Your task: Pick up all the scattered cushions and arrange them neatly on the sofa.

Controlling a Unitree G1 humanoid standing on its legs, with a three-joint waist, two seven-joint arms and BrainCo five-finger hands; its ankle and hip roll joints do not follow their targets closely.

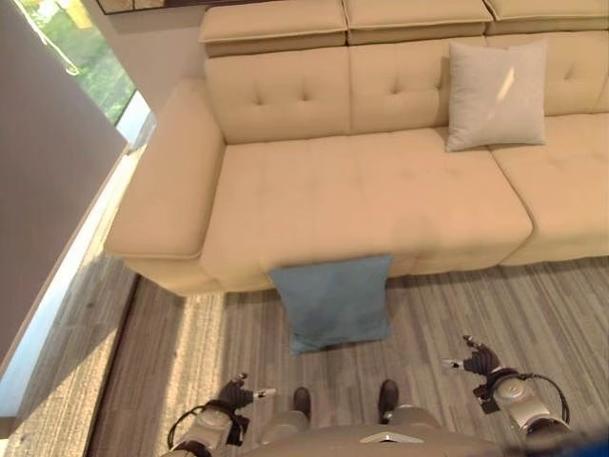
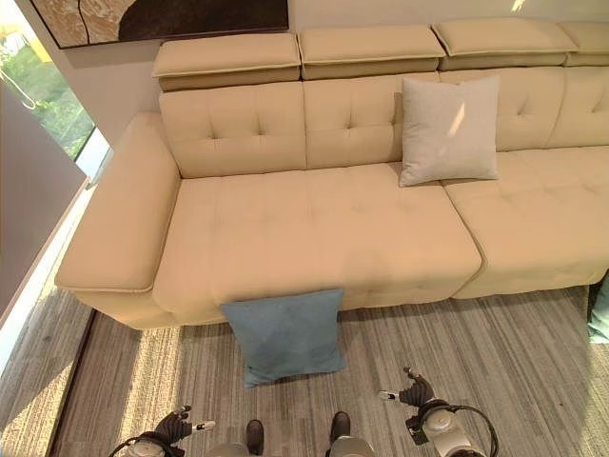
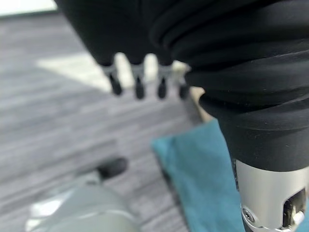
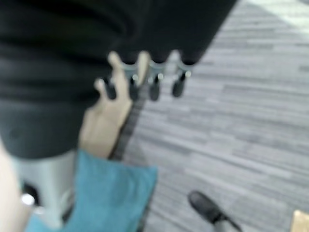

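**Still on the floor: one blue cushion, one pale cushion on the seat**

Down on the grey striped floor (image 1: 533, 305), a blue cushion (image 1: 333, 303) leans against the front edge of the beige sofa (image 1: 362, 190), its top edge touching the base of the left seat section and its lower edge resting on the floor. It sits slightly tilted, a little toward the armrest side of that section's front. On the sofa itself a pale grey cushion (image 2: 447, 129) stands upright against the backrest, near the seam where the left seat meets the next seat to the right. At the far right edge of the floor, beside the sofa's right section, a sliver of another blue-green thing (image 2: 599, 309) shows, too cut off to tell what it is.

Both hands hang low over the floor, well apart from the blue cushion and from each other. The left hand (image 1: 238, 392) has its fingers (image 3: 137, 84) straight and spread, holding nothing. The right hand (image 1: 481, 360) likewise has its fingers (image 4: 154, 82) extended and empty. A framed picture (image 2: 162, 17) hangs on the wall above the sofa's left end, and a window (image 1: 81, 52) lies past the armrest.
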